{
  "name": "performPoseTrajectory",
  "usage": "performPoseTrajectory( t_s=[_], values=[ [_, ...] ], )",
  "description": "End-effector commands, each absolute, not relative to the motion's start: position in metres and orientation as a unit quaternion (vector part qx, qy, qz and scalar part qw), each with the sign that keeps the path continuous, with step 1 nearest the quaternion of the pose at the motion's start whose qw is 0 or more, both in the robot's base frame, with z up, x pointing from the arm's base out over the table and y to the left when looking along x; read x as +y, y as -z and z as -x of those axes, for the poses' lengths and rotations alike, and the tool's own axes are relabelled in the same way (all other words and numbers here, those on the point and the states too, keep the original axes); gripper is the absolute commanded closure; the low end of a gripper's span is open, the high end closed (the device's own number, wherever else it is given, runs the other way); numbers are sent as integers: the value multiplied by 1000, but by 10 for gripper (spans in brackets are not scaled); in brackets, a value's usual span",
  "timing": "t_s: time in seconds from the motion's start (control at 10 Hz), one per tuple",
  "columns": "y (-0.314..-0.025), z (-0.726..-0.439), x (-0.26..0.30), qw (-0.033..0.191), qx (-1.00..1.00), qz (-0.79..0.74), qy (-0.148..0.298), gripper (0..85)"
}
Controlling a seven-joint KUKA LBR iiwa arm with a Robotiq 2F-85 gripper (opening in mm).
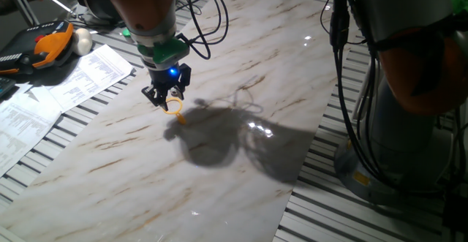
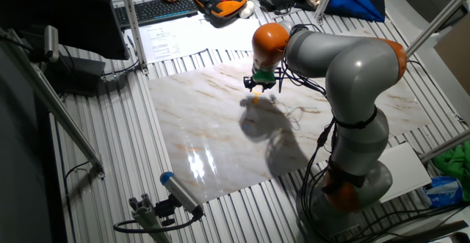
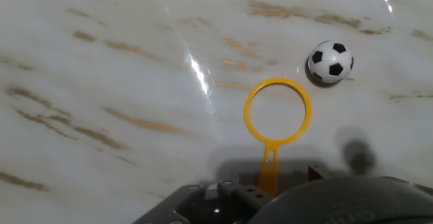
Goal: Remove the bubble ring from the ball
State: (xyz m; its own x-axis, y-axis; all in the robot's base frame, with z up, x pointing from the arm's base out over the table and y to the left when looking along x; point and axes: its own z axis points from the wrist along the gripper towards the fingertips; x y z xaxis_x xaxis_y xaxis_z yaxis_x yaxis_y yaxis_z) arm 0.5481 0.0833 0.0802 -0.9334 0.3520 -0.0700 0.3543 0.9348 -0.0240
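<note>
Nowhere in the three views can any brand or label be read: the printed sheets (image 1: 51, 88) at the left of one fixed view carry lines of text too small to make out, and the same is true of the papers beside the keyboard (image 2: 158, 8) in the other fixed view. The gripper (image 1: 167, 94) hangs just above the marbled board (image 1: 241, 147), with a blue light glowing on its body below a green collar. The bubble ring (image 3: 277, 116) lies on the marble below it, and its short straight handle runs down out of sight behind the dark body of the hand at the bottom of the hand view; the claw is about half open and not closed on the handle, though the fingertips themselves are hidden there. The loop is clear of the ball (image 3: 331, 61), which rests on the marble up and to the right of the loop, near it but not touching. In the fixed views the ring is only a small yellow fleck under the fingers, and the ball cannot be picked out at all. An orange-and-black tool (image 1: 40, 48) and a plain whitish ball (image 1: 82, 42) lie at the far left, partly cut off.
</note>
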Motion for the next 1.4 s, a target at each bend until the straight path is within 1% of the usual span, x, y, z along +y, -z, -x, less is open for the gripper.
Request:
performPoseTrajectory(
  t_s=[0.0,1.3],
  values=[
    [-80,-549,83,31,983,-179,18,340],
    [-84,-548,82,22,984,-176,18,340]
  ],
)
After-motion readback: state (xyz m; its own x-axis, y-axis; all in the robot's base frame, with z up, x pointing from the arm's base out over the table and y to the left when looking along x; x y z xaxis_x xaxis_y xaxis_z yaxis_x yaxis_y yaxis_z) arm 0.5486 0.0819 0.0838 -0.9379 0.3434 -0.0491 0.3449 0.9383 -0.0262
